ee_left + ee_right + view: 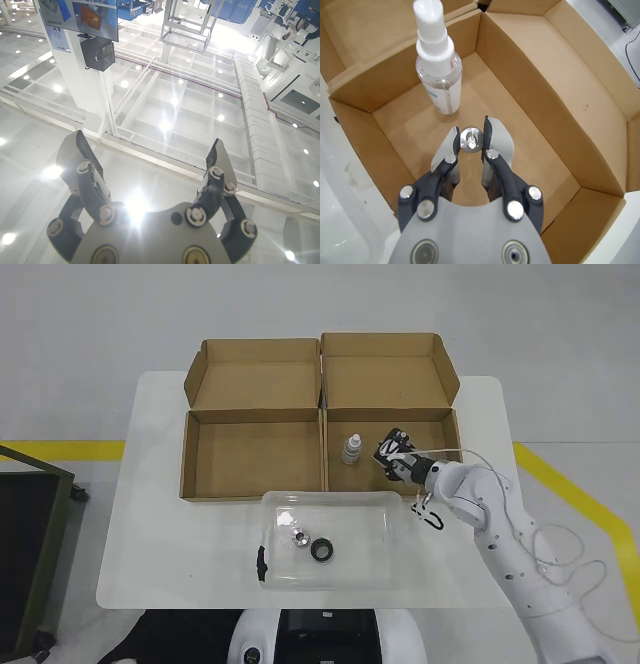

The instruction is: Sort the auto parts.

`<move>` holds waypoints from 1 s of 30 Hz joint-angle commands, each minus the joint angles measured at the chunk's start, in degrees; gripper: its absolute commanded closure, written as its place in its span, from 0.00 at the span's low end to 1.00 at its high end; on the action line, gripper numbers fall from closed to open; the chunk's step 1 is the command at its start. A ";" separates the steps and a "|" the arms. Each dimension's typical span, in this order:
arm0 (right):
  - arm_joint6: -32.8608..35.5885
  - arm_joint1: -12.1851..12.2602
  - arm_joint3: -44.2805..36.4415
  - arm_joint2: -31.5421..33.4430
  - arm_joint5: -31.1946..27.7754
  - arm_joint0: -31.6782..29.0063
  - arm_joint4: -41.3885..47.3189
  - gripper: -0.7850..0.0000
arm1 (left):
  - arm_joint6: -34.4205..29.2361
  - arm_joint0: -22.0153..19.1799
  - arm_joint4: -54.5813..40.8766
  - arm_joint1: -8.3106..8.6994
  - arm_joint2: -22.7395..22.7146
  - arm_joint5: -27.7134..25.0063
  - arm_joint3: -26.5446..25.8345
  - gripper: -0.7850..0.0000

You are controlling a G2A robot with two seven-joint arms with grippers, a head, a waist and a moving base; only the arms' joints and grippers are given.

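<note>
Cardboard box (545, 120) underneath, right fingers (500, 140) pinching round metal part (471, 142), left fingers (71, 155) spread wide.

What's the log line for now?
right pincer: shut on round metal part, in right cardboard box | spray bottle: upright there | left pincer: open

Pale grey floor (90, 324) around a white table (150, 554); yellow floor tape (60, 450) laid at both sides — a dark wheeled cart (25, 549) parked off the table's left edge. In the left wrist view a white gridded ceiling (200, 100) is dotted with round lights (175, 101); a screen (82, 17) and black box (97, 56) are mounted on a white pillar (75, 95), metal frame (185, 32) beside.
</note>
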 commanded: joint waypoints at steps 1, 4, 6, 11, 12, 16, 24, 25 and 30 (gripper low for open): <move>0.11 -0.13 1.03 -0.51 0.01 0.75 -0.02 0.98 | 0.00 0.00 0.00 0.00 0.00 0.00 0.00 0.00; 0.54 -0.32 2.16 -1.26 0.19 1.61 -0.17 0.75 | 0.00 0.00 0.00 0.00 0.00 0.00 0.00 0.00; 0.82 -0.49 3.10 -1.86 0.39 2.36 -0.26 0.70 | 0.00 0.00 0.00 0.00 0.00 0.00 0.00 0.00; 0.68 -0.88 4.92 -2.95 1.33 3.72 -0.25 0.69 | 0.00 0.00 0.00 0.00 0.00 0.00 0.00 0.00; 0.50 -0.93 4.91 -3.03 1.51 3.84 -0.24 0.67 | 0.00 0.00 0.00 0.00 0.00 0.00 0.00 0.00; -0.49 -0.75 3.06 -2.14 2.05 3.12 -0.34 0.27 | 0.00 0.00 0.00 0.00 0.00 0.00 0.00 0.00; -1.83 0.94 -9.80 4.12 0.12 -4.05 -0.66 0.00 | 0.00 0.00 0.00 0.00 0.00 0.00 0.00 0.00; -2.10 1.15 -11.88 4.84 -0.51 -5.25 -0.57 0.00 | 0.00 0.00 0.00 0.00 0.00 0.00 0.00 0.00; -3.09 2.01 -20.76 7.44 -3.25 -11.03 -0.45 0.00 | 0.00 0.00 0.00 0.00 0.00 0.00 0.00 0.00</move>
